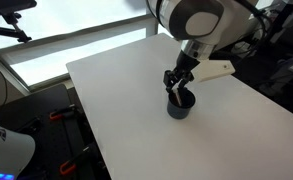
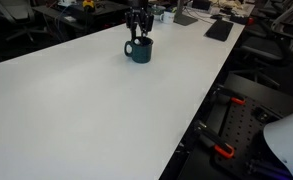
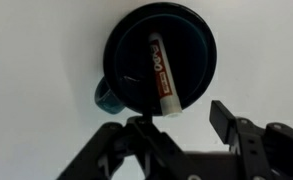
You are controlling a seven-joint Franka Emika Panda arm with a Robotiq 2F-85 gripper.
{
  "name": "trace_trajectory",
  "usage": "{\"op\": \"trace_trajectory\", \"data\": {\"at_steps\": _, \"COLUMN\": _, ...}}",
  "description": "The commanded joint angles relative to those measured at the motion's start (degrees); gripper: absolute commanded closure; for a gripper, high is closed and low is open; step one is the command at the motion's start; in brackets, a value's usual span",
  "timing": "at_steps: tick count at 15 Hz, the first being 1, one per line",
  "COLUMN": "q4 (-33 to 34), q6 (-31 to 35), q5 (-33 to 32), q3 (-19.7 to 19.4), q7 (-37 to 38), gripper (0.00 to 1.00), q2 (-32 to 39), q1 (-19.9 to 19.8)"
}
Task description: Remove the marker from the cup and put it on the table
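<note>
Wrist view: black gripper (image 3: 181, 120), jaws spread, hovers at six o'clock of dark round cup (image 3: 126, 45) holding slim white red-labelled marker (image 3: 161, 70). Closing off-centre might tip the cup.

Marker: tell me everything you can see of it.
In the wrist view the marker is a short stick with a whitish body and a red printed band along it, and it looks like plastic. It sits inside the dark cup, slanting across the hollow. Its near end rests by the rim on the side of the gripper. The gripper's open fingers flank that end, and no grip shows. The exterior views are too small to show the marker.
</note>
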Motion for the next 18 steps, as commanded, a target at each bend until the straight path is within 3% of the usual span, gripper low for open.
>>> {"op": "trace_trajectory", "data": {"at_steps": 1, "q4": 0.2, "q6": 0.7, "q5": 2.7, "q3": 1.2, "q7": -5.9, "gripper": 0.4, "q2": 0.2, "q1": -2.2}}
{"op": "trace_trajectory", "data": {"at_steps": 2, "q4": 0.3, "q6": 0.5, "q5": 3.2, "q3": 1.2, "q7": -7.2, "gripper": 0.49, "q2": 0.2, "q1": -2.5}}
{"op": "trace_trajectory", "data": {"at_steps": 3, "q4": 0.3, "q6": 0.4, "q5": 3.7, "q3": 1.1, "q7": -8.6, "gripper": 0.65, "q2": 0.2, "q1": -2.8}}
{"op": "trace_trajectory", "data": {"at_steps": 4, "q4": 0.2, "q6": 0.3, "q5": 4.3, "q3": 1.1, "q7": -9.6, "gripper": 0.66, "q2": 0.1, "q1": -3.0}}
{"op": "trace_trajectory", "data": {"at_steps": 8, "q4": -1.4, "q6": 0.7, "q5": 6.4, "q3": 1.2, "q7": -14.5, "gripper": 0.98, "q2": -1.1, "q1": -4.0}}
{"op": "trace_trajectory", "data": {"at_steps": 9, "q4": -2.0, "q6": 1.2, "q5": 6.8, "q3": 1.2, "q7": -15.6, "gripper": 1.0, "q2": -1.6, "q1": -4.1}}
{"op": "trace_trajectory", "data": {"at_steps": 13, "q4": -2.5, "q6": 1.2, "q5": 8.2, "q3": 0.8, "q7": -18.1, "gripper": 1.0, "q2": -1.7, "q1": -4.3}}
{"op": "trace_trajectory", "data": {"at_steps": 14, "q4": -2.4, "q6": 0.6, "q5": 8.7, "q3": 0.8, "q7": -18.0, "gripper": 0.74, "q2": -1.6, "q1": -4.3}}
{"op": "trace_trajectory", "data": {"at_steps": 15, "q4": -2.5, "q6": 0.7, "q5": 8.8, "q3": 0.7, "q7": -17.5, "gripper": 0.72, "q2": -1.7, "q1": -4.2}}
{"op": "trace_trajectory", "data": {"at_steps": 18, "q4": -2.7, "q6": 1.0, "q5": 8.8, "q3": 0.5, "q7": -17.2, "gripper": 0.52, "q2": -1.6, "q1": -3.9}}
